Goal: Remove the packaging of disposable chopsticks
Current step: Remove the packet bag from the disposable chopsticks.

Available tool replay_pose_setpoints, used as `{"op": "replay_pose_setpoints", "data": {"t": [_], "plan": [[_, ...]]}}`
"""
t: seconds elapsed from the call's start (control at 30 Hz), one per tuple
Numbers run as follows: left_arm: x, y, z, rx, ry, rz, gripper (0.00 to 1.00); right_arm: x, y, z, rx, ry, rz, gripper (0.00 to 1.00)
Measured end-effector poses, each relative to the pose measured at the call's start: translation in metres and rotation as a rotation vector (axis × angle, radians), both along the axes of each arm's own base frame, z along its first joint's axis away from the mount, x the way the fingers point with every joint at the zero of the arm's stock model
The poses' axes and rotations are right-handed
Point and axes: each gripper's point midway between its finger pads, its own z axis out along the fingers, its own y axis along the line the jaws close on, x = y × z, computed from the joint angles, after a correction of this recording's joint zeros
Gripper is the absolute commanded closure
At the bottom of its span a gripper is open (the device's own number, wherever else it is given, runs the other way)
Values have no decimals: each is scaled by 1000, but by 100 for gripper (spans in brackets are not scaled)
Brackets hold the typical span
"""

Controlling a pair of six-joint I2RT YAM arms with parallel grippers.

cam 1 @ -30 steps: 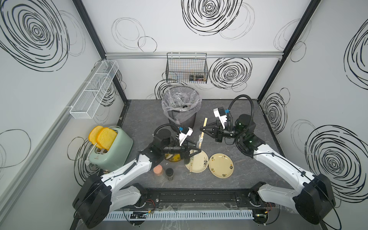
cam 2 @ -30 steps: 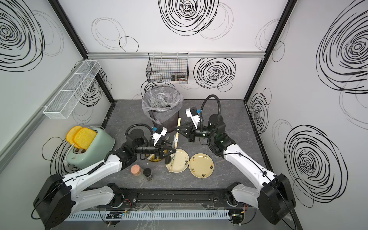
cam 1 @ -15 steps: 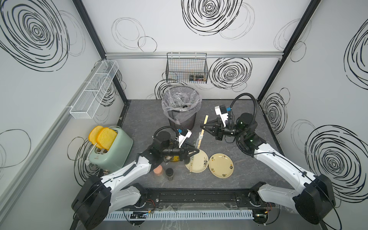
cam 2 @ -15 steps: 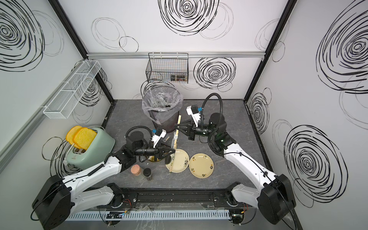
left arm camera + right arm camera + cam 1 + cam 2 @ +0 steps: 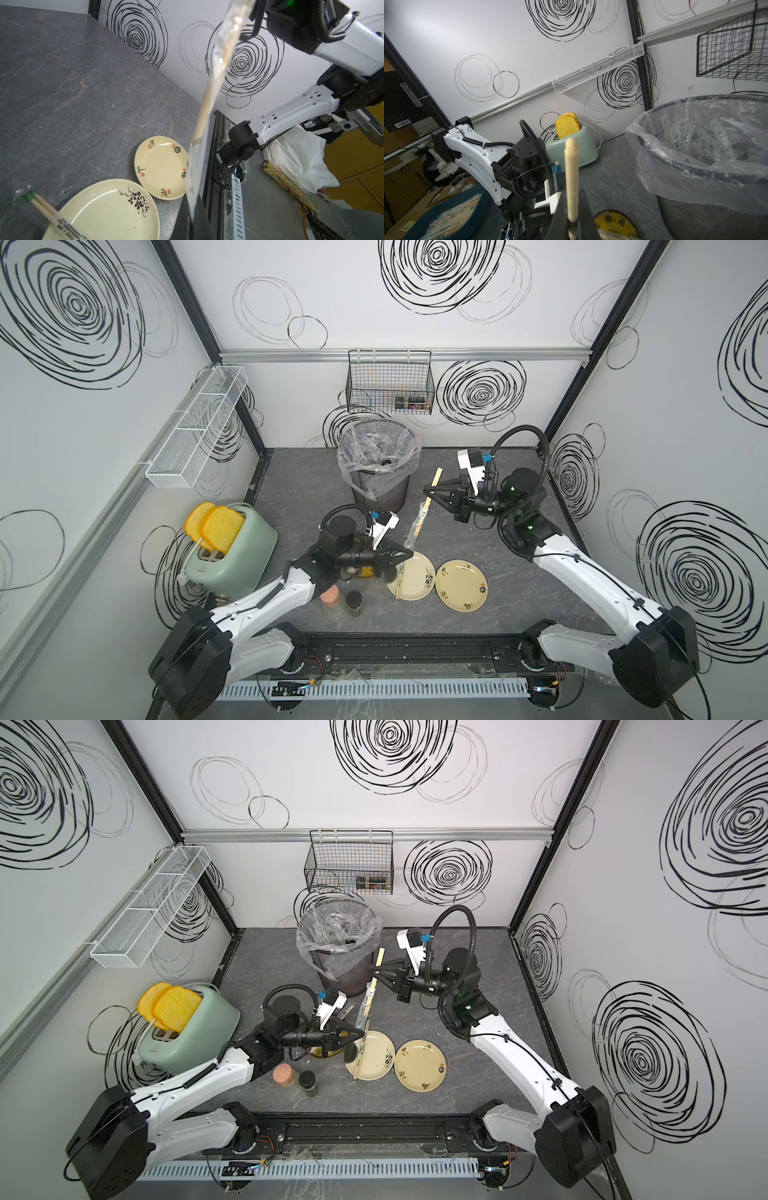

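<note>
A pair of disposable chopsticks (image 5: 435,479) (image 5: 377,959) hangs slanted above the table, in front of the bin. My right gripper (image 5: 429,490) (image 5: 373,972) is shut on its bare wooden part (image 5: 571,166), above the sleeve. The clear packaging (image 5: 417,523) (image 5: 366,1004) (image 5: 195,166) still covers the lower part. My left gripper (image 5: 409,558) (image 5: 363,1032) (image 5: 192,220) is shut on the sleeve's flat lower end, below the stick tips (image 5: 209,104). A second wrapped pair (image 5: 399,581) (image 5: 360,1058) (image 5: 54,216) lies across the flowered plate (image 5: 420,587).
A lined mesh bin (image 5: 379,472) (image 5: 695,145) stands behind the chopsticks. A second plate (image 5: 463,584) lies right of the flowered one. A yellow dish (image 5: 365,572), two jars (image 5: 330,597) and a green toaster (image 5: 232,560) stand on the left. A wire basket (image 5: 390,383) hangs on the back wall.
My left gripper has closed from open onto the sleeve's lower end. The right gripper with the chopsticks has shifted slightly toward the back.
</note>
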Motion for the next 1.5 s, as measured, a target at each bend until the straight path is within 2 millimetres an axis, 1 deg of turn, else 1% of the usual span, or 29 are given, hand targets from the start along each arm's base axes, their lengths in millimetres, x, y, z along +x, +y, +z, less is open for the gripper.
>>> {"op": "replay_pose_setpoints", "data": {"t": [0.1, 0.13, 0.17, 0.2, 0.23, 0.4, 0.43, 0.5, 0.6, 0.63, 0.7, 0.77, 0.87, 1.03, 1.2, 1.3, 1.33, 1.37, 1.5], "plan": [[-1, 2, -5, 7, 8, 4, 100, 8, -9, 9, 13, -16, -33, 100], [-2, 2, -7, 10, 12, 5, 93, 11, -12, 12, 16, -21, -41, 100], [-2, 2, -8, 13, 17, 6, 84, 12, -13, 13, 19, -23, -47, 100], [-2, 3, -9, 13, 20, 8, 62, 13, -15, 15, 21, -27, -52, 100], [-2, 3, -9, 13, 26, 10, 47, 14, -16, 15, 23, -29, -56, 100], [2, 4, -3, 9, 19, 19, 29, 14, -17, 17, 34, -23, -53, 100], [6, 5, 2, 5, 13, 25, 27, 14, -17, 17, 36, -21, -52, 100], [16, 6, 17, -10, -9, 41, 27, 14, -17, 15, 37, -16, -50, 100], [34, 6, 41, -36, -55, 60, 28, 13, -15, 10, 34, -1, -45, 100], [39, 5, 48, -42, -70, 64, 30, 13, -15, 9, 34, 3, -45, 100], [46, 3, 58, -49, -91, 63, 35, 13, -15, 9, 35, 7, -44, 100], [48, 0, 61, -52, -98, 51, 38, 12, -15, 9, 35, 7, -44, 100], [47, -3, 58, -48, -89, 34, 43, 12, -16, 10, 36, 4, -44, 100], [45, -8, 51, -40, -73, 13, 64, 11, -16, 11, 37, 3, -44, 100], [45, -10, 47, -36, -65, 5, 78, 11, -16, 11, 37, 3, -44, 100], [44, -11, 43, -32, -54, 8, 93, 11, -16, 11, 37, 2, -44, 100], [44, -10, 41, -29, -49, 12, 95, 11, -16, 11, 37, 2, -44, 100], [43, -10, 38, -26, -45, 14, 100, 11, -16, 11, 37, 2, -44, 100], [41, -7, 20, -7, -6, 25, 100, 11, -16, 11, 36, -2, -44, 100]]}}
